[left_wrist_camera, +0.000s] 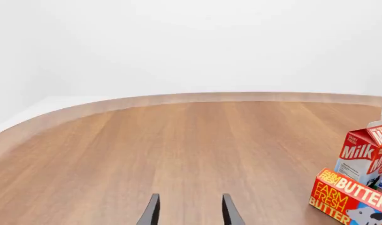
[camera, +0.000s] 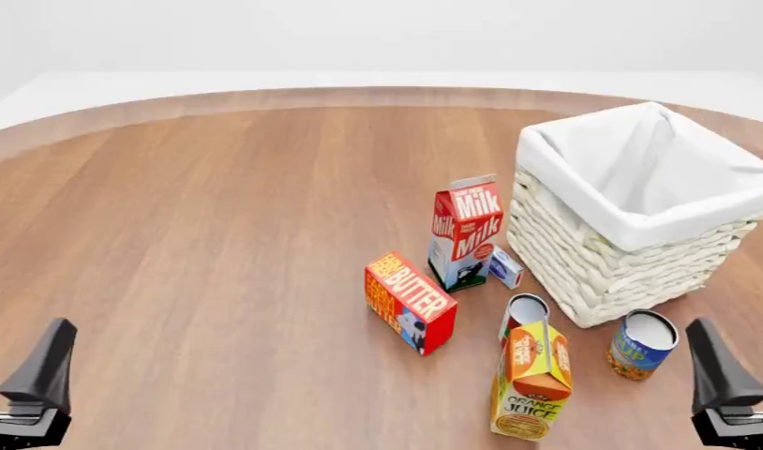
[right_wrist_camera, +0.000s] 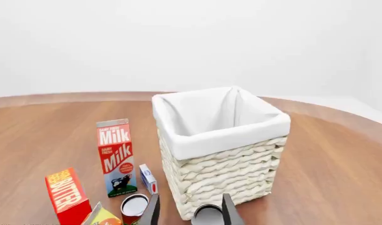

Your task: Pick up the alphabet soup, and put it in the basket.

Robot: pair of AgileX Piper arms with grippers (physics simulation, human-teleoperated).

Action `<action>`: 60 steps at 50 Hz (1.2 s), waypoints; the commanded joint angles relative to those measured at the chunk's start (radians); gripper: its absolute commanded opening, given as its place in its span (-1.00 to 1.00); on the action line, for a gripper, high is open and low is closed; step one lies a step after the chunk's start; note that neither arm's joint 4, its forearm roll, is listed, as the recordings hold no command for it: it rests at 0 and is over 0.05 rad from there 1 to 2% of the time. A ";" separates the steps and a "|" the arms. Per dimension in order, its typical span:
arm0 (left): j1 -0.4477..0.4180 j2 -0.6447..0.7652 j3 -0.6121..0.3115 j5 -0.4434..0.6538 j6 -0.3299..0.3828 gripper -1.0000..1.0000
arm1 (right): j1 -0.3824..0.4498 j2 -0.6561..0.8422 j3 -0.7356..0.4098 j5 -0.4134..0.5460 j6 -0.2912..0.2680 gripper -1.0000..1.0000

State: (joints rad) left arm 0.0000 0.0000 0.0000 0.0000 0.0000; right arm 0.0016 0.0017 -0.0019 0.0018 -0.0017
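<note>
So both my grippers are just parked at the near edge of the table point(camera: 206, 244). My left gripper point(left_wrist_camera: 188, 211) has its jaws spread with nothing but bare wood between them, and my right gripper point(right_wrist_camera: 189, 210) is spread apart too, holding nothing.

From the front view, the alphabet soup point(camera: 640, 345) stands upright at about 4 o'clock from the table's middle, just beside the near corner of the basket point(camera: 606, 253), close to it but apart as far as I can tell. The basket sits at 3 o'clock, white liner folded over the rim.

The milk carton point(camera: 466, 234) stands upright at 9 o'clock of the basket, with a small blue and white box point(camera: 505, 267) tucked between the two. The butter box point(camera: 410, 302) is at 7 o'clock of the milk, tilted. The red-labelled can point(camera: 524, 315) stands at the basket's near wall, and the orange juice carton point(camera: 533, 380) is right at 6 o'clock of that can, partly covering it.

In my right wrist view the soup's pale top point(right_wrist_camera: 207, 214) peeks between my fingers, I think.
</note>
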 commanded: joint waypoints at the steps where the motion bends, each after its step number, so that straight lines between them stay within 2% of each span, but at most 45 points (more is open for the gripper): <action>1: 0.000 0.000 0.000 0.000 0.000 1.00 | 0.003 0.005 -0.002 0.007 -0.005 1.00; 16: 0.000 0.000 0.000 0.000 0.000 1.00 | 0.024 0.046 -0.022 -0.002 -0.035 1.00; 44: 0.000 0.000 0.000 0.000 0.000 1.00 | 0.022 0.013 -0.155 0.193 -0.059 1.00; 60: 0.000 0.000 0.000 0.000 0.000 1.00 | -0.006 0.040 -0.170 0.253 -0.085 1.00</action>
State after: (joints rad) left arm 0.0000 0.0000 0.0000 0.0000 0.0000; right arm 0.0066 0.0345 -0.1570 0.2088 -0.0733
